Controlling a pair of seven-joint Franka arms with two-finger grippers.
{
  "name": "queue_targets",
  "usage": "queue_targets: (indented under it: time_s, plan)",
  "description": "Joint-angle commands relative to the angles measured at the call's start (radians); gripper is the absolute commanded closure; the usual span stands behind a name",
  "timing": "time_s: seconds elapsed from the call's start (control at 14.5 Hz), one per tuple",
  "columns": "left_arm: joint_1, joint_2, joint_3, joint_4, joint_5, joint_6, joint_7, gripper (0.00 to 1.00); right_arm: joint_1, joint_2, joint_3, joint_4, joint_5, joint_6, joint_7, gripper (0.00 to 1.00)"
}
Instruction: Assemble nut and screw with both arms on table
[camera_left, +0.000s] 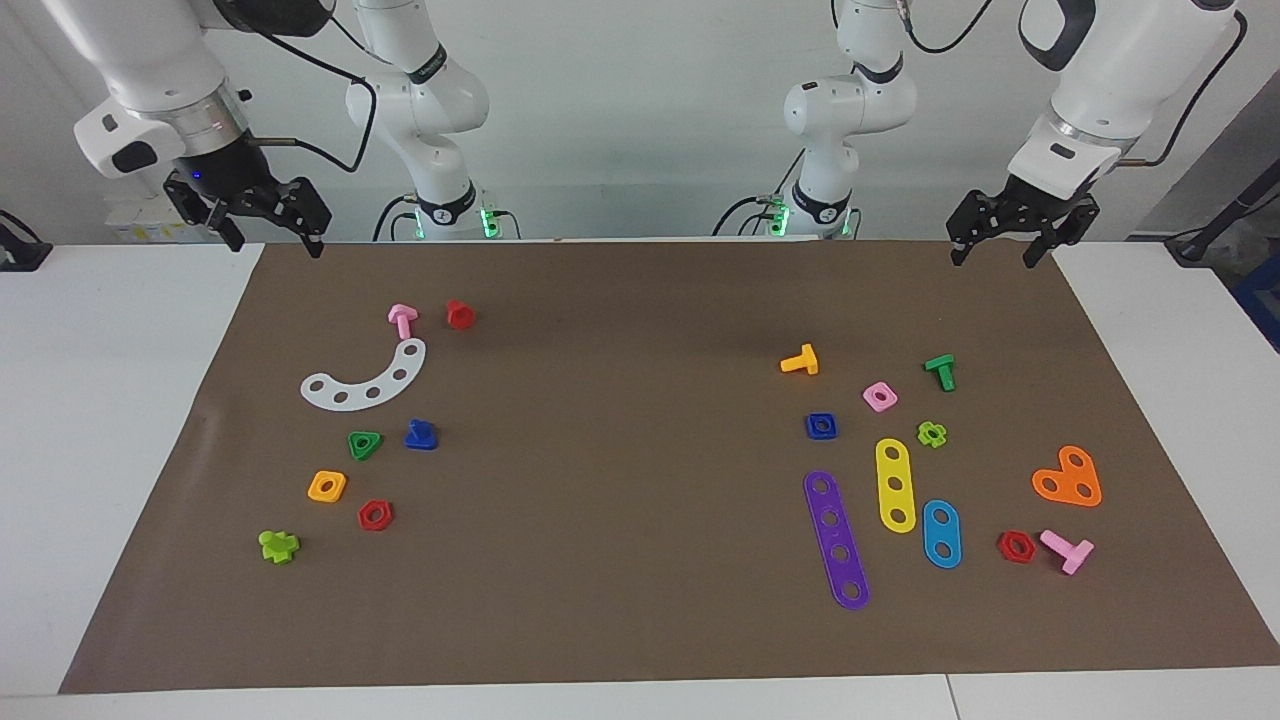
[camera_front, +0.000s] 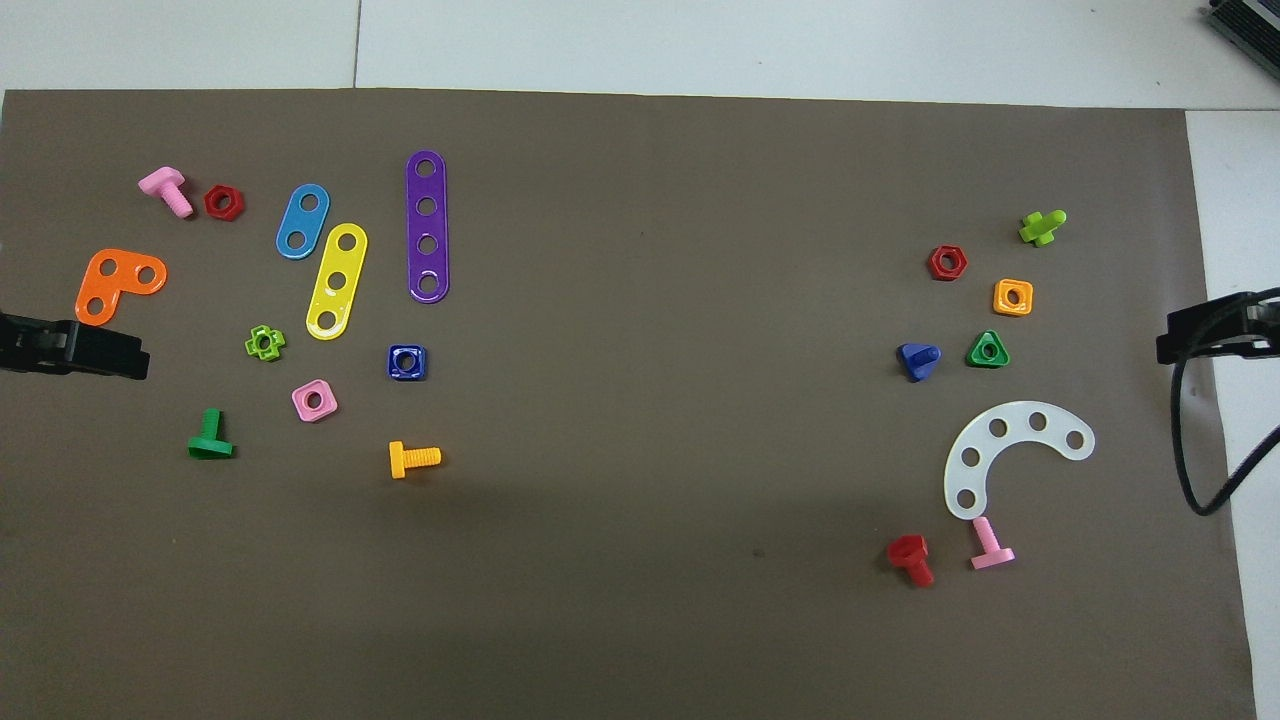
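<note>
The dark blue square nut (camera_left: 821, 426) lies flat on the brown mat (camera_left: 640, 330) toward the left arm's end; it also shows in the overhead view (camera_front: 407, 362). The dark blue screw (camera_left: 421, 435) lies toward the right arm's end, beside a green triangular nut (camera_left: 364, 444); the overhead view shows it too (camera_front: 918, 360). My left gripper (camera_left: 997, 255) hangs open and empty above the middle of the mat's left end, and shows in the overhead view (camera_front: 120, 355). My right gripper (camera_left: 272, 243) hangs open and empty over the middle of the mat's edge at its own end (camera_front: 1195, 340). Both arms wait.
Around the nut lie a pink square nut (camera_left: 880, 396), an orange bolt (camera_left: 800, 361), a green bolt (camera_left: 940, 371) and purple (camera_left: 837, 540), yellow (camera_left: 895, 485) and blue (camera_left: 941, 533) strips. Near the screw lie a white curved strip (camera_left: 365, 378), an orange square nut (camera_left: 327, 486) and a red nut (camera_left: 375, 515).
</note>
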Motion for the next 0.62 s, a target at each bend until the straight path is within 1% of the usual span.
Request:
queue_targets:
  time_s: [0.0,0.41,0.55]
  plan:
    - [0.002,-0.028,0.003,-0.035,-0.011,0.024,-0.005,0.0,-0.008,-0.018,0.008,-0.021,0.02,0.01,0.012,0.0]
    - [0.002,-0.028,0.003,-0.035,-0.011,0.024,-0.005,0.0,-0.006,-0.019,0.008,-0.029,0.02,0.015,0.011,0.0]
    - [0.002,-0.029,0.001,-0.041,-0.011,0.028,-0.005,0.0,-0.006,-0.038,0.008,-0.081,0.022,0.082,-0.01,0.0]
